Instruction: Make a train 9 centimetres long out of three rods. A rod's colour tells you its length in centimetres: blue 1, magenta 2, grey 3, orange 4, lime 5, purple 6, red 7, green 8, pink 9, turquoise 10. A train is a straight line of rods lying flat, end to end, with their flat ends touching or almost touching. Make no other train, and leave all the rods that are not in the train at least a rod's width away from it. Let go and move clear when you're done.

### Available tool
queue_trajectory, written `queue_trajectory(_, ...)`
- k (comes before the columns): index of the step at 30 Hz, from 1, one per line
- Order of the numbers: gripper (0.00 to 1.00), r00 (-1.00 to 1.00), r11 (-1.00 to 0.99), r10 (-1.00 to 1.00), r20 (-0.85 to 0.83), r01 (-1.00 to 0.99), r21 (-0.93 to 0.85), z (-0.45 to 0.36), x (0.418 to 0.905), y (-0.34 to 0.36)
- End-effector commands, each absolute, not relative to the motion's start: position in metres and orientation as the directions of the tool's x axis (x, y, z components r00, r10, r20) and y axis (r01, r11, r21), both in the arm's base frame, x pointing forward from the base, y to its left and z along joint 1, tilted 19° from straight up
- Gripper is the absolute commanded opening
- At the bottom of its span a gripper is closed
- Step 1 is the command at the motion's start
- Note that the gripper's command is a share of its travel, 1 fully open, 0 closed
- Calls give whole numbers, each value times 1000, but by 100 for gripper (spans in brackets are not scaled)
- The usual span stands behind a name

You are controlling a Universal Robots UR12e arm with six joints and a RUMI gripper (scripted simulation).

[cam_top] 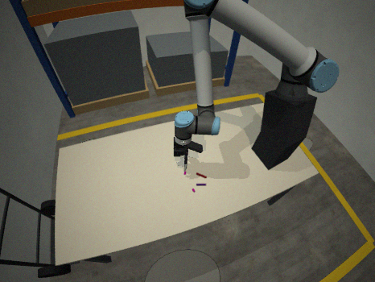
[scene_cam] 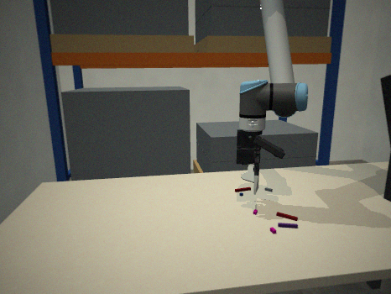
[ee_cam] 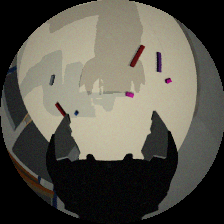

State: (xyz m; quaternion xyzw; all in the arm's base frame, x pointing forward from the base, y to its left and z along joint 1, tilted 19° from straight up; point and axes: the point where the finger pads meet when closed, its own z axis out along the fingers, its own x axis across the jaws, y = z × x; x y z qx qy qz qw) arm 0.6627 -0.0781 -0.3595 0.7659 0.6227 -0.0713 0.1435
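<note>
My gripper (cam_top: 185, 164) hangs open and empty above the table, also seen in the exterior view (scene_cam: 255, 185) and the wrist view (ee_cam: 112, 132). A magenta rod (ee_cam: 130, 94) lies just ahead of the fingers, close below them in the top and exterior views (cam_top: 184, 173) (scene_cam: 255, 212). Beyond it lie a red rod (ee_cam: 137, 55) (scene_cam: 287, 216), a purple rod (ee_cam: 159, 61) (scene_cam: 288, 225) and a second magenta rod (ee_cam: 168, 80) (scene_cam: 273, 230), all apart. On the other side lie another red rod (ee_cam: 60, 109) (scene_cam: 242, 189), a small blue rod (ee_cam: 76, 113) (scene_cam: 241, 194) and a grey rod (ee_cam: 52, 79) (scene_cam: 268, 189).
The arm's dark base (cam_top: 283, 129) stands at the table's right side. Grey boxes (scene_cam: 126, 130) sit on blue shelving behind the table. A yellow line (cam_top: 153, 116) marks the floor along the table's far edge.
</note>
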Motion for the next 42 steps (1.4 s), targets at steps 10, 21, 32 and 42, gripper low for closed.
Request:
queue_trajectory(10, 100, 652, -605, 733, -194, 755, 253, -338, 676, -136)
queue_trajectory(21, 100, 834, -781, 539, -119, 548, 299, -325, 682, -171)
queue_trajectory(32, 100, 878, -825, 469, -93, 473, 309, -320, 684, -183)
queue_trajectory(42, 14, 879, -825, 469, -92, 473, 309, -320, 684, -183)
